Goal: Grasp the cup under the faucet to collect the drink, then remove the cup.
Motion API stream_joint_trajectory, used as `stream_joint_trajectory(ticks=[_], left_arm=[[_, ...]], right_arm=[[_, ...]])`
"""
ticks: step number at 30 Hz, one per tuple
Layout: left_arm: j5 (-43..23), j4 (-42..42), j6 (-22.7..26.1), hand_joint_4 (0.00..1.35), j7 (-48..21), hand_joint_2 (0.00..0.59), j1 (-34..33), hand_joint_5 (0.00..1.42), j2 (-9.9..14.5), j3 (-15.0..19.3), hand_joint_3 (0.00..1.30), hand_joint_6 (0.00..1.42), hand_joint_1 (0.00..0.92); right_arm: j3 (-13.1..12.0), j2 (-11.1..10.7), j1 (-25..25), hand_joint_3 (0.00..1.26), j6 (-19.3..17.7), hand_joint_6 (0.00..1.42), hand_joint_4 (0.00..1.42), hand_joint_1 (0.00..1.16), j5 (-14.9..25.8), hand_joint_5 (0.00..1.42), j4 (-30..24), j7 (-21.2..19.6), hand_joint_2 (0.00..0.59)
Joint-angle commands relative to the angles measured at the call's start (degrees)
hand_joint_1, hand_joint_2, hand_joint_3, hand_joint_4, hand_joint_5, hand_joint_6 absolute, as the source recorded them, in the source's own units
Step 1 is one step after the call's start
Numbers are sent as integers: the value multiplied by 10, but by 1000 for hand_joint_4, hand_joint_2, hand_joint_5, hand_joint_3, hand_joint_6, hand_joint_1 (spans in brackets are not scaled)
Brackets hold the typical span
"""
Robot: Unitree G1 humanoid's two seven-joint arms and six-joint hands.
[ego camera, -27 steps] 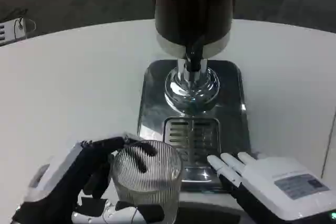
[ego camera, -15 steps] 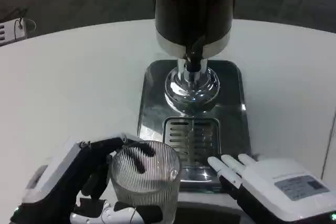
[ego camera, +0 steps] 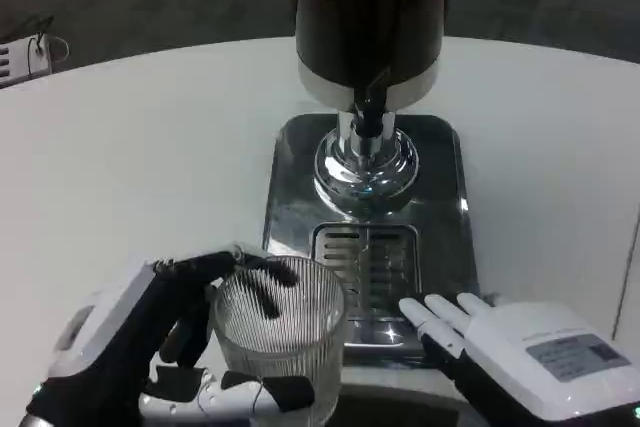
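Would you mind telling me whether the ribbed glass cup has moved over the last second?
Yes: the cup, held by the left hand, has moved slightly up beside the drip tray grille.

The dispenser [ego camera: 368, 22] is cut off by the top edge, so its upper body cannot be seen. The cup [ego camera: 280, 332] hides part of the left hand [ego camera: 150, 342], and its base runs close to the bottom edge. The right hand [ego camera: 520, 352] is cropped at the lower right corner, its wrist out of frame.
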Motion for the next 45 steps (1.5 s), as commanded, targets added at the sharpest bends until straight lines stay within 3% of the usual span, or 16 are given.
stream_joint_trajectory(ticks=[1,13,25,34,45], left_arm=[[20,28,6,1090,21,0,-30,1338,-16,-4,994,1424,571],[82,138,28,1090,69,0,-139,1338,-36,-24,994,1424,571],[136,285,29,1090,147,0,-267,1338,-28,-54,994,1424,571],[163,371,38,1090,178,0,-345,1338,-22,-88,994,1424,571],[191,458,40,1087,205,0,-429,1328,-34,-146,987,1424,562]], right_arm=[[-4,4,0,3,-4,0,0,528,5,0,0,-3,454],[-4,17,-9,3,-2,0,0,519,3,0,2,-5,448],[-15,14,-4,3,-1,0,0,513,18,0,-5,-1,447],[-22,10,2,3,-1,0,0,510,33,0,-7,-2,447],[-37,4,7,3,2,0,0,510,52,0,-5,-7,447]])
